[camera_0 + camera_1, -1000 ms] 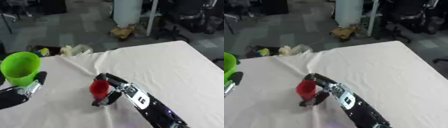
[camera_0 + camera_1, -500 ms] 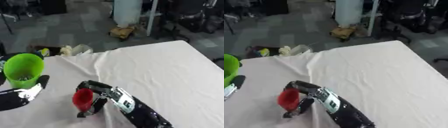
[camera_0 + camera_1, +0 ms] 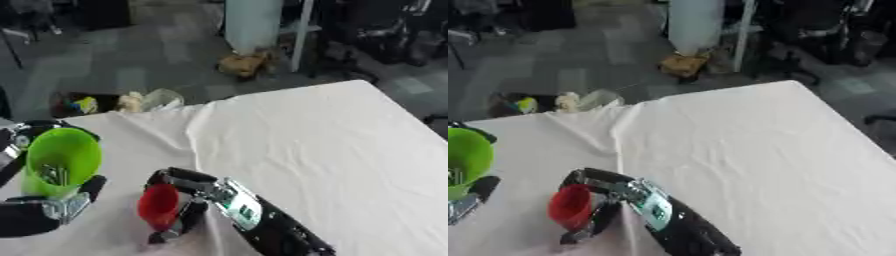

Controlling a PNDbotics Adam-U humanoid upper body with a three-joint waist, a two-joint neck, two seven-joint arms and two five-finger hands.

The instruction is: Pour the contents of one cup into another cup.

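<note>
Right hand [image 3: 188, 200] comes in from the lower right, fingers and thumb curled round the red cup [image 3: 159, 204], which is held upright with the mouth open toward the camera, low and left of centre over the counter [image 3: 332, 145]. Left hand [image 3: 52, 212] sits at the lower left edge, fingers wrapped round the green cup [image 3: 59, 161], held upright with its mouth open to the camera; small pale pieces show inside it, too blurred to name. The two cups are near one another but apart, with white cloth showing between them. The cloth has a raised fold [image 3: 197, 125] running from the far edge down toward the red cup. There is a pale label patch on the right forearm [image 3: 238, 207], but no writing on it can be read. Beyond the counter's far edge, on the grey floor: a heap of small things [image 3: 114, 102] at the upper left, a brown object [image 3: 247, 63] beside a white column [image 3: 254, 22], and dark chairs [image 3: 385, 30] at the upper right. Nothing lies between the two cups. The left eye view shows the whole green cup and the left hand under it; the right eye view cuts the cup at the left edge.
</note>
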